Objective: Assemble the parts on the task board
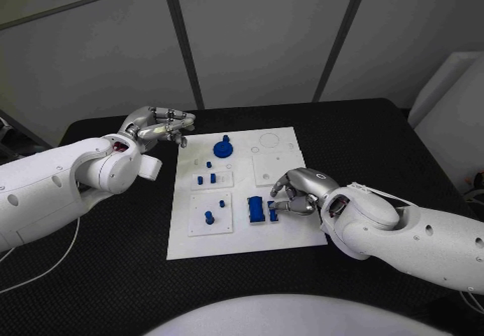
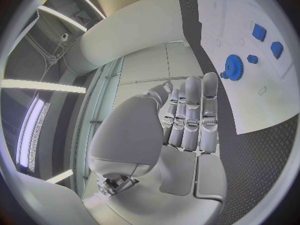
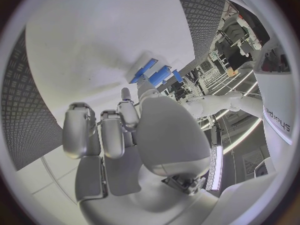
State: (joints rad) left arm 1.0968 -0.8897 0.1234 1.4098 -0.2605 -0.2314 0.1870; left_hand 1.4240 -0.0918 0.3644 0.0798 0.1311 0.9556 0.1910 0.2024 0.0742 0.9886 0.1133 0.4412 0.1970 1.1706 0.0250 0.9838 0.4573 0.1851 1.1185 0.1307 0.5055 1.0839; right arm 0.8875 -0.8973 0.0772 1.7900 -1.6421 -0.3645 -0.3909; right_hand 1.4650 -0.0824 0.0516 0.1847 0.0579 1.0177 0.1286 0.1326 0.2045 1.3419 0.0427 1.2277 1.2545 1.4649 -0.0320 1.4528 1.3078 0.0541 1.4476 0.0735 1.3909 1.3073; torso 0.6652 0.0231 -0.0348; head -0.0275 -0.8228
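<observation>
The white task board [image 1: 242, 234] lies in the middle of the black table. A blue gear [image 1: 223, 148] [image 2: 233, 66] stands near its far edge, with small blue pegs [image 1: 209, 165] just in front of it. A larger blue block [image 1: 257, 208] [image 3: 160, 75] stands on the board's near right part. My right hand [image 1: 296, 192] [image 3: 134, 135] is bent down over that spot. Its fingertips hover above a small blue part [image 1: 273, 212] right beside the block. My left hand [image 1: 161, 126] [image 2: 187, 120] hovers off the board's far left corner, fingers stretched out and holding nothing.
More small blue parts [image 1: 209, 217] stand in the board's near left panel. Pale round outlines [image 1: 271, 143] mark the far right of the board. Bare black table [image 1: 121, 280] surrounds the board, and grey wall panels [image 1: 262, 42] rise behind it.
</observation>
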